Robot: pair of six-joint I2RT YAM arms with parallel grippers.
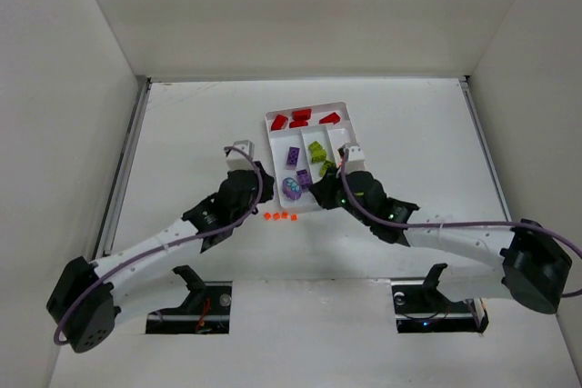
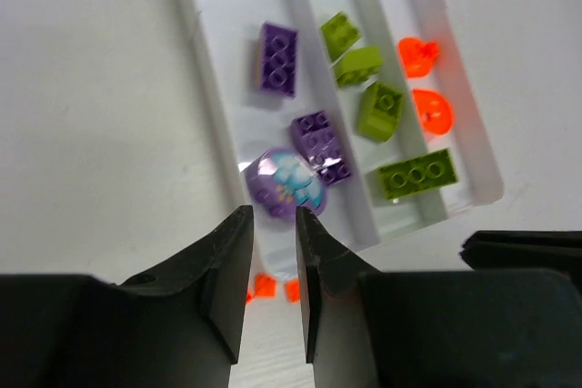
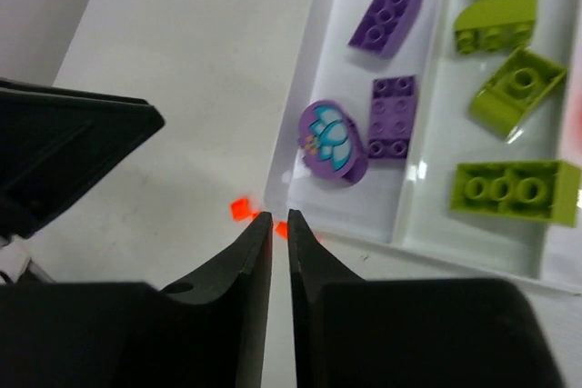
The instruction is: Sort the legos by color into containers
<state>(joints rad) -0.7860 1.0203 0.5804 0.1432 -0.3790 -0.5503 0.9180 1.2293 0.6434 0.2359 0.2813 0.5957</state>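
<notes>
The white tray [image 1: 269, 134] holds red legos [image 1: 301, 117] in its crosswise section, purple legos [image 2: 278, 58] in the left long section, lime green ones [image 2: 416, 174] in the middle and two orange pieces [image 2: 431, 114] in the right. A round purple piece [image 2: 285, 184] lies at the near end of the purple section. Four tiny orange pieces [image 1: 282, 216] lie on the table just outside the tray's near edge. My left gripper [image 2: 273, 215] is open and empty above them. My right gripper [image 3: 279, 217] has only a narrow gap and is empty, its tips over an orange piece [image 3: 239, 210].
Both wrists meet over the tray's near end, the left gripper [image 1: 265, 181] and the right gripper [image 1: 316, 191] close together. White walls enclose the table on three sides.
</notes>
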